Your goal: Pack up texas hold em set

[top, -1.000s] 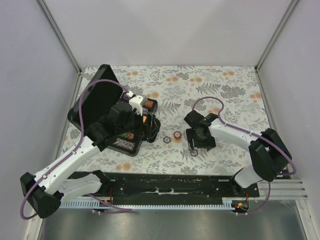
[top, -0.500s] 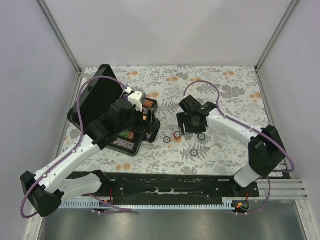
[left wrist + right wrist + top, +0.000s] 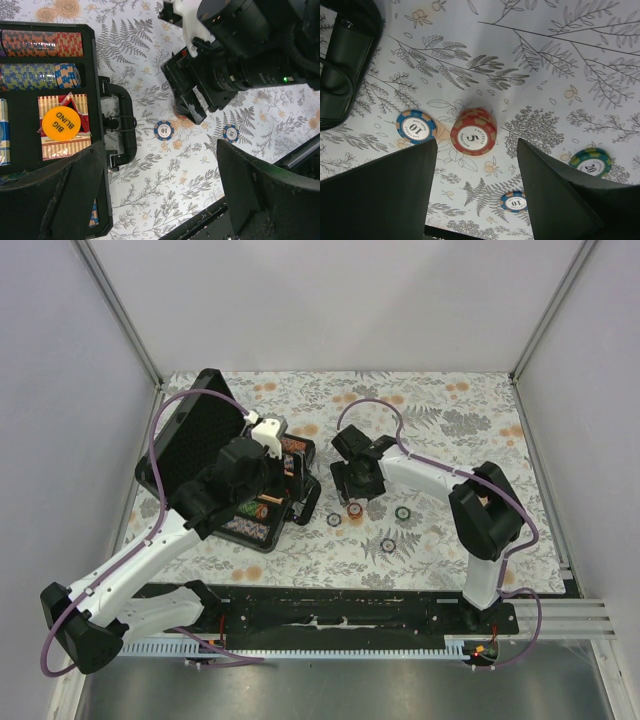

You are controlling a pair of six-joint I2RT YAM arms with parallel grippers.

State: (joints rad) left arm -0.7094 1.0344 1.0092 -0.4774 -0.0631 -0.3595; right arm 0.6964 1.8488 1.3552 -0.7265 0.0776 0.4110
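Swinging leftward, the right tool [image 3: 477,150] now hovers released with the red 5-chip stack [image 3: 473,131] between its fingers, seemingly untouched on the table [image 3: 545,60]. A grasp looks next. The open briefcase [image 3: 95,100] lies just left, under the spread left tool [image 3: 161,165].

- Red-and-cream round poker chip stack marked 5 [image 3: 473,131] lies on the white floral tablecloth [image 3: 560,60], between the right gripper [image 3: 476,146] dark fingers [image 3: 385,190], untouched.
- Blue round chip marked 10 [image 3: 416,126] sits just beside the stack.
- Second blue 10 chip [image 3: 513,201] and green round chip marked 20 [image 3: 590,161] lie apart.
- Black plastic case handle [image 3: 345,65] is at top left.
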